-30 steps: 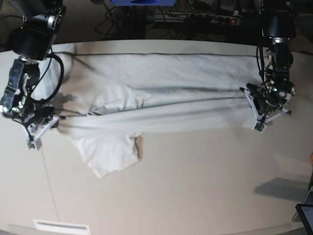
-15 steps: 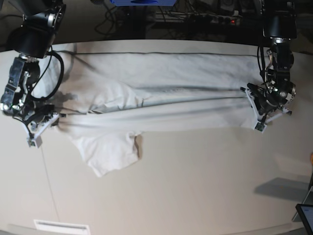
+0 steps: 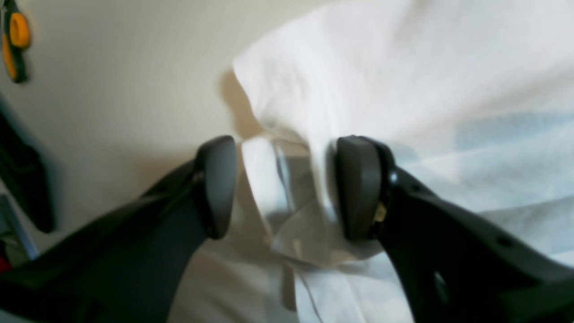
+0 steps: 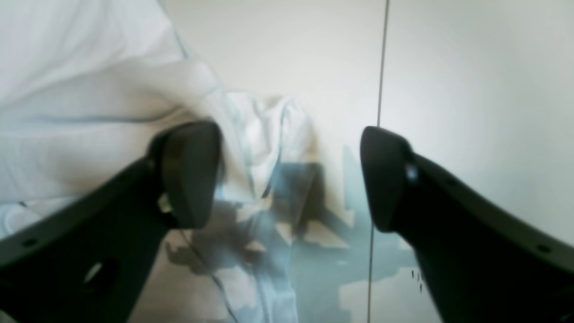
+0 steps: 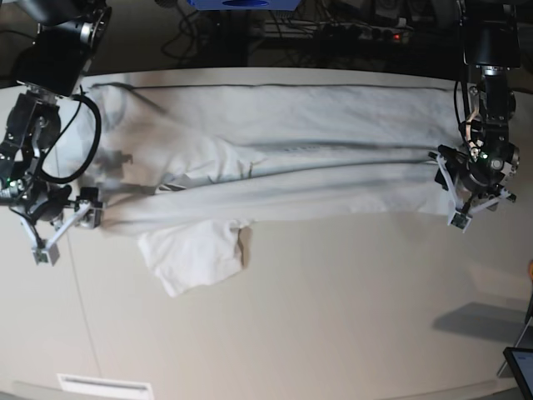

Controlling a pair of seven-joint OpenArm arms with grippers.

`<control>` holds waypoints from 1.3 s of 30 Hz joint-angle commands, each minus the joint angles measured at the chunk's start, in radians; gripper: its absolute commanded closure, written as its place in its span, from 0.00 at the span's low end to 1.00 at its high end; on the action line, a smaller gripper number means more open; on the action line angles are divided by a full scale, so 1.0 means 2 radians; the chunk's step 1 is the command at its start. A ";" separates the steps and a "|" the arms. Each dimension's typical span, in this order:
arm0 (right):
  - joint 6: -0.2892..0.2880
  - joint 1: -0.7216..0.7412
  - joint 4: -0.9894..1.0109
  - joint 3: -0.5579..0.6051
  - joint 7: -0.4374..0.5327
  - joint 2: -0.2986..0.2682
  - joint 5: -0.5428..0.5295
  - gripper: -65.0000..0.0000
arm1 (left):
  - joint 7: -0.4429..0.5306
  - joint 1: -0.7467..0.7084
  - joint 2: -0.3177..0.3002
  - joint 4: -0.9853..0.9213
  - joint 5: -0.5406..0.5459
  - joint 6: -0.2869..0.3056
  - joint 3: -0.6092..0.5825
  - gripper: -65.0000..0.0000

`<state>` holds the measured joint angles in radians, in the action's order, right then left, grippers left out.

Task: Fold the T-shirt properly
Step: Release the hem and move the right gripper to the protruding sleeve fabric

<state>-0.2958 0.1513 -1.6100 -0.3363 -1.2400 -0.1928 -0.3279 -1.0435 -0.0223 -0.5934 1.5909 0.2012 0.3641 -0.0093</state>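
The white T-shirt [image 5: 283, 158] lies across the far half of the table as a long band folded lengthwise, with one sleeve [image 5: 191, 254] sticking out toward the front. In the base view my left gripper [image 5: 456, 202] sits at the shirt's right end. The left wrist view shows that gripper [image 3: 287, 188] open, with a loose bunch of T-shirt [image 3: 403, 67] fabric lying between the pads. My right gripper [image 5: 65, 227] is at the shirt's left end. It [image 4: 287, 175] stands wide open over the crumpled edge of the T-shirt [image 4: 67, 112], gripping nothing.
An orange-handled tool [image 3: 15, 40] lies on the table beyond the left gripper. A thin seam [image 4: 381, 67] runs across the tabletop. A white label [image 5: 104, 386] sits at the front left edge and a dark screen [image 5: 520, 367] at the front right corner.
Both grippers have opened and let go of the shirt's ends. Each has shifted outward and a little toward the front. The folded edge now rests on the table.
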 commanded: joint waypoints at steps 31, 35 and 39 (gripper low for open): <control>-0.019 0.134 0.129 0.142 0.143 0.005 -0.074 0.18 | 0.004 0.005 0.027 0.048 -0.009 0.056 0.178 0.46; -0.018 0.171 0.218 0.163 0.183 0.005 -0.073 0.17 | 0.004 0.005 0.024 0.047 -0.009 0.056 0.179 0.46; -0.018 0.212 0.310 0.192 0.224 -0.009 -0.072 0.17 | 0.004 0.005 0.023 0.047 -0.009 0.056 0.179 0.46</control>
<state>-0.3302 0.5358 -0.9760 0.0509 -0.8143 -0.1967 -0.4667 -1.0512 -0.0250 -0.5224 1.6707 0.1848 0.4774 0.3405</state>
